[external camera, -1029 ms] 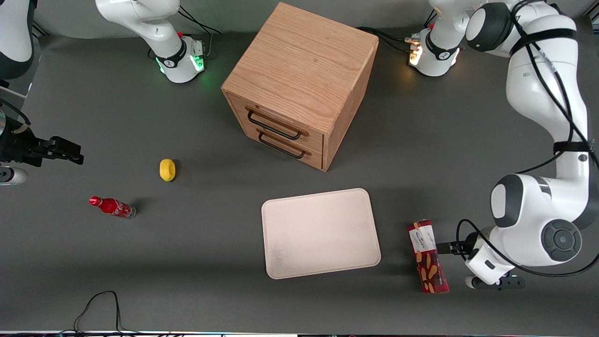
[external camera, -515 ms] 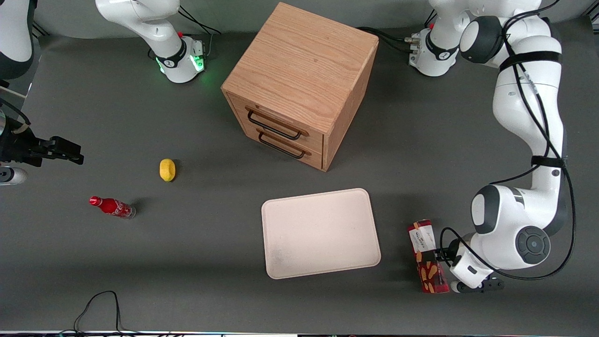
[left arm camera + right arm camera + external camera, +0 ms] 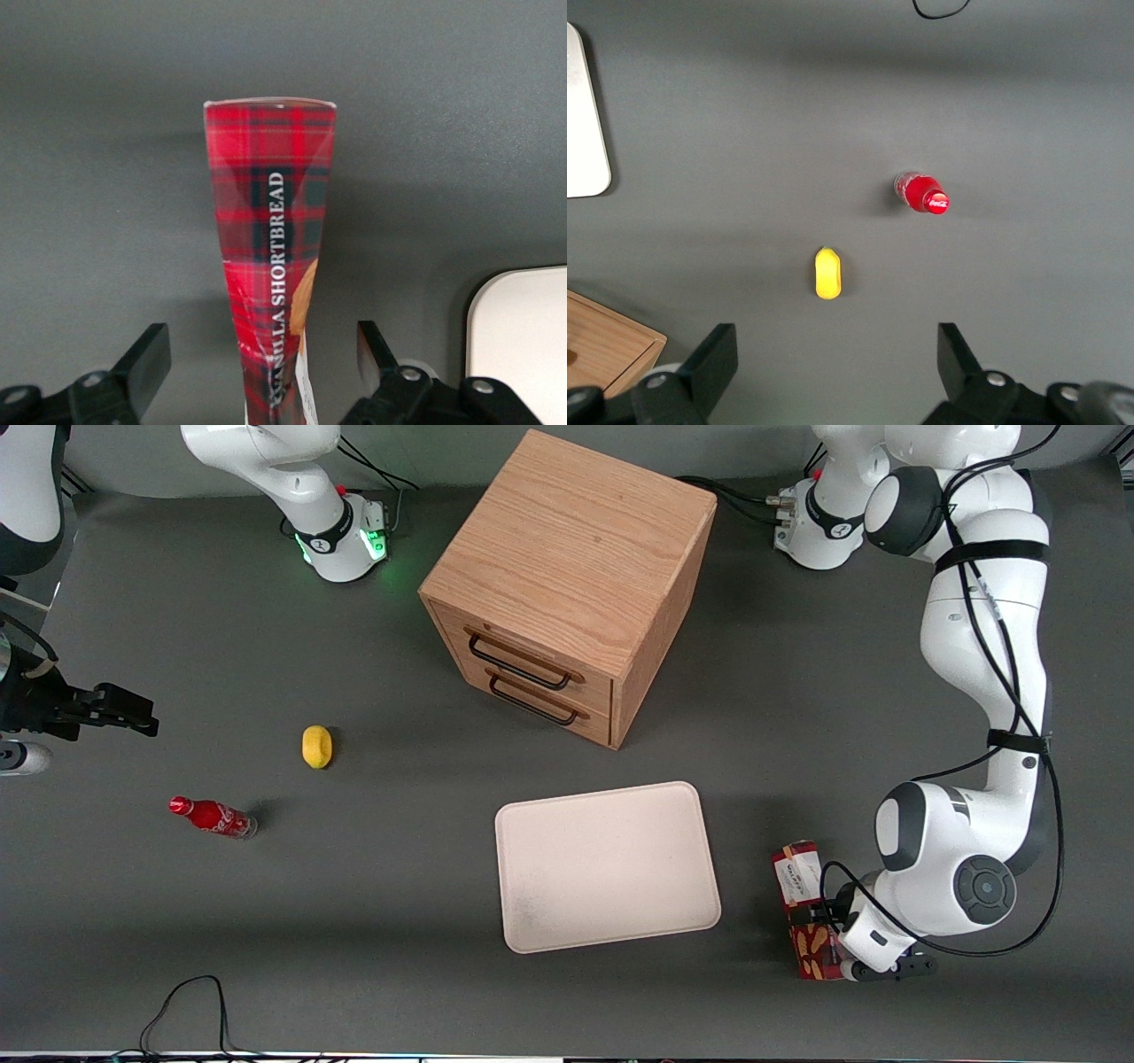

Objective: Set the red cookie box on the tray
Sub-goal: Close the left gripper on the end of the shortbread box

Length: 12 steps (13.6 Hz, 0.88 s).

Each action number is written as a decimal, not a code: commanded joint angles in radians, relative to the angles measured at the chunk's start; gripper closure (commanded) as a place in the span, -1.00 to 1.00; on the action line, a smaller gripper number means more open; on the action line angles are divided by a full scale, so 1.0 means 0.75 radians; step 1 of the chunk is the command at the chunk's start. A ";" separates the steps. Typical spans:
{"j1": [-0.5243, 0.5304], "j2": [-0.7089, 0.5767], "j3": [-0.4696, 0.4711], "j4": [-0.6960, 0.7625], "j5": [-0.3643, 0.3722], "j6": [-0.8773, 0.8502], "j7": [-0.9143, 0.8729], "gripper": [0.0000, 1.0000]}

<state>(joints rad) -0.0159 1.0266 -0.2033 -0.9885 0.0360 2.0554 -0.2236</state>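
Note:
The red cookie box lies flat on the dark table beside the tray, toward the working arm's end. Its white-label end points away from the front camera. My left gripper sits over the box's middle and hides part of it. In the left wrist view the gripper is open. Its black fingers stand one on each side of the tartan box, with a gap on each side. A corner of the tray shows there too.
A wooden two-drawer cabinet stands farther from the front camera than the tray. A yellow lemon and a small red cola bottle lie toward the parked arm's end. A black cable loops at the table's near edge.
My left arm has swung in toward the box, bringing the gripper from beside it to over its middle. The box and the tray have not moved.

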 commanded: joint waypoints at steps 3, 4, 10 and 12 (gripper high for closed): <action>-0.018 0.010 0.011 0.017 0.005 -0.008 -0.009 1.00; -0.016 0.008 0.009 0.017 0.005 -0.008 -0.009 1.00; -0.007 -0.094 0.011 0.017 0.042 -0.238 -0.011 1.00; 0.003 -0.200 0.007 0.015 0.054 -0.441 -0.015 1.00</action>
<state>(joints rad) -0.0171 0.9863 -0.2020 -0.9567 0.0575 1.8562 -0.2236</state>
